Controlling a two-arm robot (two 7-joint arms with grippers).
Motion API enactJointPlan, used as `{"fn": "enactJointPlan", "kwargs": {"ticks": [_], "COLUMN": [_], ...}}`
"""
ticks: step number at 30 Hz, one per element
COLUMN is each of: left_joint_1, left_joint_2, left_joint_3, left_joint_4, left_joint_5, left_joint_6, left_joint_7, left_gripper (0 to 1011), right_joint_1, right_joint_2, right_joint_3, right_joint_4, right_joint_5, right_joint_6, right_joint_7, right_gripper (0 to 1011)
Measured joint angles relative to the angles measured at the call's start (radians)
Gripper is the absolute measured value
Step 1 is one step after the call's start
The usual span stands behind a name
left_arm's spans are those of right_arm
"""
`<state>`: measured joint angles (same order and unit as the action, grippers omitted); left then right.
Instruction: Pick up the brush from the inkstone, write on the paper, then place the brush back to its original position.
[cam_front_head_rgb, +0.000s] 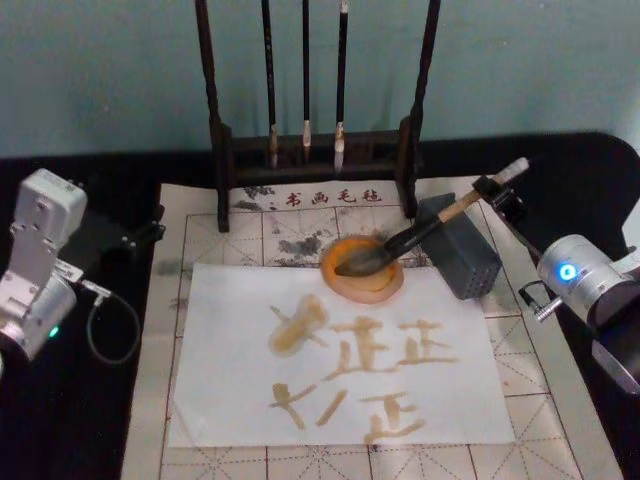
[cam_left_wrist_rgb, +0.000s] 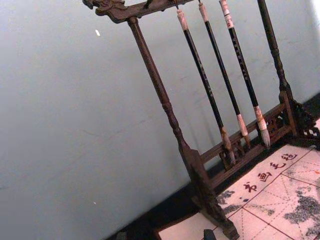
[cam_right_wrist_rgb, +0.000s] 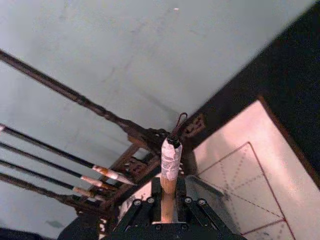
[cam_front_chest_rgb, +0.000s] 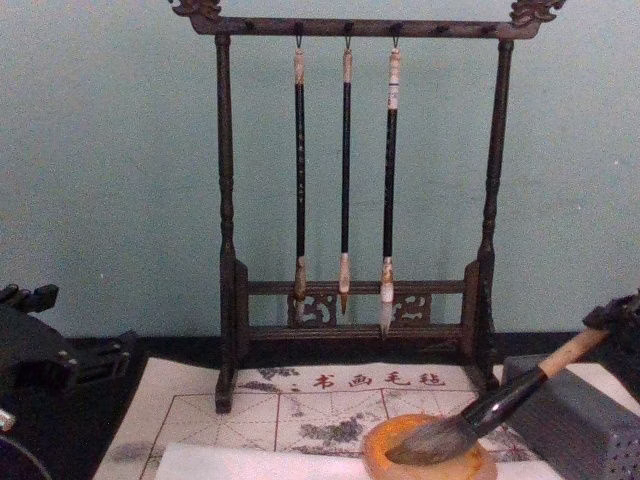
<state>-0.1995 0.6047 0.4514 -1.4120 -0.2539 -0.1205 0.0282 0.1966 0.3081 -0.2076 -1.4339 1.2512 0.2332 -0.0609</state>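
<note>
right gripper (cam_front_head_rgb: 492, 188): at right rear of the table, above the grey block; fingers pinched on the brush handle just below the white-taped top; in the right wrist view (cam_right_wrist_rgb: 168, 216) handle stands straight up between the 2 black fingers
the brush (cam_front_head_rgb: 430, 228): held tilted, taped end high and to the right, bristles low and to the left; black lower section crosses the block's far-left corner; seen from the side in the chest view (cam_front_chest_rgb: 500, 405)
bristles: lying inside the inkstone, tip toward its left side, touching the dish floor as far as can be told
the inkstone (cam_front_head_rgb: 392, 290): round orange-brown dish, sitting on the rear edge of the paper, just left of the block; rim also in the chest view (cam_front_chest_rgb: 375, 452)
grey block (cam_front_head_rgb: 468, 255): perforated, lying lengthwise on the mat, right of the dish, not touching it
the paper (cam_front_head_rgb: 235, 405): white sheet flat on the mat, centre of the table; carries tan-brown strokes, several character-like marks in 2 rows
mat (cam_front_head_rgb: 545, 400): cream with red grid, grey ink stains and red characters along the rear edge
rack (cam_front_chest_rgb: 225, 200): dark wood, behind the mat, 3 thin brushes (cam_front_chest_rgb: 345, 170) hanging tips down
left gripper (cam_front_head_rgb: 120, 238): parked at far left, off the mat, well apart from paper and dish
</note>
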Motion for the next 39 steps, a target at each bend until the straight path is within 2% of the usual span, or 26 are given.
{"fn": "enactJointPlan", "kwargs": {"ticks": [12,17,18,24,26,29,30,34,39], "left_joint_1": [0.0,0.0,0.0,0.0,0.0,0.0,0.0,0.0,0.0], "left_joint_2": [0.0,0.0,0.0,0.0,0.0,0.0,0.0,0.0,0.0], "left_joint_3": [0.0,0.0,0.0,0.0,0.0,0.0,0.0,0.0,0.0], "left_joint_4": [0.0,0.0,0.0,0.0,0.0,0.0,0.0,0.0,0.0], "left_joint_5": [0.0,0.0,0.0,0.0,0.0,0.0,0.0,0.0,0.0], "left_joint_6": [0.0,0.0,0.0,0.0,0.0,0.0,0.0,0.0,0.0], "left_joint_7": [0.0,0.0,0.0,0.0,0.0,0.0,0.0,0.0,0.0], "left_gripper": [1001,1001,1001,1001,1001,1001,1001,1001,1001], "right_joint_1": [0.015,0.029,0.034,0.054,0.065,0.076,0.076,0.09,0.103], "right_joint_2": [0.054,0.098,0.112,0.158,0.181,0.202,0.202,0.224,0.24], "right_joint_3": [-0.047,-0.091,-0.102,-0.138,-0.158,-0.177,-0.177,-0.203,-0.222], "right_joint_4": [-0.044,-0.063,-0.069,-0.093,-0.107,-0.118,-0.118,-0.131,-0.143], "right_joint_5": [-0.039,-0.111,-0.138,-0.235,-0.29,-0.343,-0.343,-0.417,-0.48], "right_joint_6": [-0.06,-0.109,-0.121,-0.135,-0.137,-0.138,-0.138,-0.146,-0.159], "right_joint_7": [0.074,0.125,0.14,0.186,0.208,0.23,0.23,0.26,0.291], "right_gripper": [187,187,187,187,187,187,187,186,187]}}
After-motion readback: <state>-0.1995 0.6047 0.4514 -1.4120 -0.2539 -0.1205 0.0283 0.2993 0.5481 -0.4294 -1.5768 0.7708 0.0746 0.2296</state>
